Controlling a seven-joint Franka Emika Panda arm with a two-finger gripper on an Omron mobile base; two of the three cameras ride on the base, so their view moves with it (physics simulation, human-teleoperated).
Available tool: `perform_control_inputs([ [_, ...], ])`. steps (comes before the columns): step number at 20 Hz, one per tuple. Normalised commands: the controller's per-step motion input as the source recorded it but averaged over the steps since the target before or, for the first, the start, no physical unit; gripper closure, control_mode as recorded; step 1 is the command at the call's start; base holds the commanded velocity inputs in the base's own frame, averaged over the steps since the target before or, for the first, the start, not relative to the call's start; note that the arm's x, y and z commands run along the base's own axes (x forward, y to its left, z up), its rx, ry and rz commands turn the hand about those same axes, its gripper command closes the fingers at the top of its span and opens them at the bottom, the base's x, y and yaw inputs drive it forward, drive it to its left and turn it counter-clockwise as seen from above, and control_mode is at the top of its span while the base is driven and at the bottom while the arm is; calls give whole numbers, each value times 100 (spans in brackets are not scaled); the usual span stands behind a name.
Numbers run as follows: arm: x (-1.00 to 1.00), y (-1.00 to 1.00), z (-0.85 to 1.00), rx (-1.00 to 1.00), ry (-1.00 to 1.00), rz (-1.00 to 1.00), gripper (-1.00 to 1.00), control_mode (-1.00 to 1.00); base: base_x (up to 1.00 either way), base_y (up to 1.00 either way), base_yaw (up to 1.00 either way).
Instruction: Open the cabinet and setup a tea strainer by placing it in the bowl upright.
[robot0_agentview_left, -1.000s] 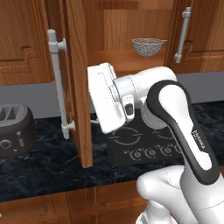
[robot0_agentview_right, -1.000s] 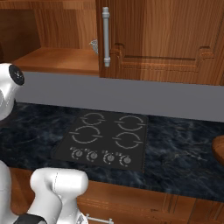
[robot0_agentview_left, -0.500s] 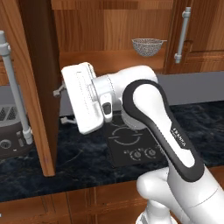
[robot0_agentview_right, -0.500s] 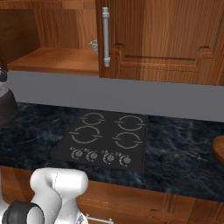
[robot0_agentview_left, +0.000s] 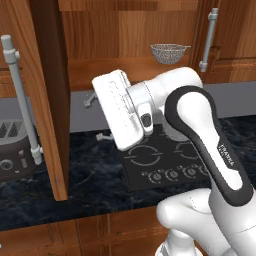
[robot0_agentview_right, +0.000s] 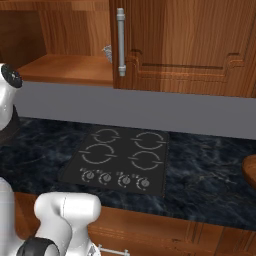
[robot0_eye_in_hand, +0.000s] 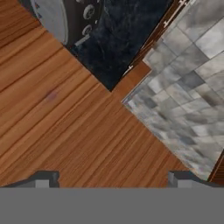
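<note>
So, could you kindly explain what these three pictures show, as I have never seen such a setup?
It is a simulated kitchen with a white robot arm on a mobile base. Two pictures come from cameras on that base, behind the arm to its left and right. The third looks along the gripper; its dark fingertips stand apart, holding nothing, close to the wooden door. The cabinet has its left door swung open, and the tea strainer sits on its shelf. On the dark counter lie a stovetop and a toaster.
</note>
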Motion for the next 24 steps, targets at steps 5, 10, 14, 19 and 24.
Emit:
perform_control_inputs([
  [5, 0, -100, -21, -28, -2, -8, -100, -100, 0, 0, 0],
  [10, 0, -100, -26, -47, -10, -2, -100, -100, 0, 0, 0],
  [14, 0, -100, -21, -56, -14, 0, -100, -100, 0, 0, 0],
  [19, 4, -91, -13, -64, -12, 0, -100, -100, 0, 0, 0],
  [24, 4, -94, -2, -58, -26, 7, -100, -100, 0, 0, 0],
])
